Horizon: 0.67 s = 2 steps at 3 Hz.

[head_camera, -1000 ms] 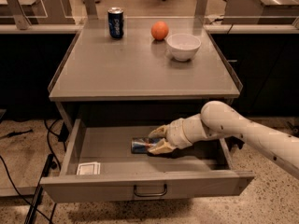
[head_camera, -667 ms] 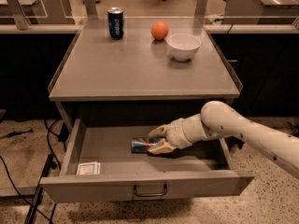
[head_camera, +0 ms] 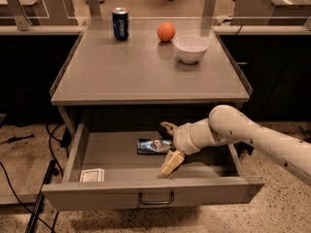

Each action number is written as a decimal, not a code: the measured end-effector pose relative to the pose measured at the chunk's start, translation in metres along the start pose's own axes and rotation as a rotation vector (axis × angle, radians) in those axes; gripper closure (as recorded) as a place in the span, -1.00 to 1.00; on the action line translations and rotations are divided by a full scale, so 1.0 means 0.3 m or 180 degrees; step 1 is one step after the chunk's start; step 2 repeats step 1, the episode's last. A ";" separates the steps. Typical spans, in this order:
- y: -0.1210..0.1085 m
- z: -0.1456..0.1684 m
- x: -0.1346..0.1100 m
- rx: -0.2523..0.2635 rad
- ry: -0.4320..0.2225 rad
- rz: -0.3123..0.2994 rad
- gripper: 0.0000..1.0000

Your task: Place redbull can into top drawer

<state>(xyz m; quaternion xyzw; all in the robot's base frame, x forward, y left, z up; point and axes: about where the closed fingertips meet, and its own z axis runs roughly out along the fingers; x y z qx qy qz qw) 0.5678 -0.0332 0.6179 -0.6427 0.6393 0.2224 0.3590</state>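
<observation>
The redbull can (head_camera: pixel 148 146) lies on its side on the floor of the open top drawer (head_camera: pixel 97 194), near the middle. My gripper (head_camera: pixel 168 148) is inside the drawer at the can's right end. Its fingers are spread apart, one (head_camera: pixel 168 127) behind the can and one (head_camera: pixel 172 163) in front of it. The can rests on the drawer floor between them. The white arm reaches in from the right.
On the table top (head_camera: pixel 121 76) stand a dark blue Pepsi can (head_camera: pixel 120 24), an orange (head_camera: pixel 166 31) and a white bowl (head_camera: pixel 191 48). A small white card (head_camera: pixel 92 174) lies in the drawer's front left corner. Cables run over the floor at the left.
The fingers have spread wider apart and no longer clamp the can. The can stays lying on the drawer floor. The arm has barely moved.
</observation>
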 end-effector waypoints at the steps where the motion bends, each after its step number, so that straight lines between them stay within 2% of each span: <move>1: 0.000 0.000 0.000 0.0000 0.0000 0.0000 -1.00; 2: 0.000 0.000 0.000 0.0000 0.0000 0.0000 -1.00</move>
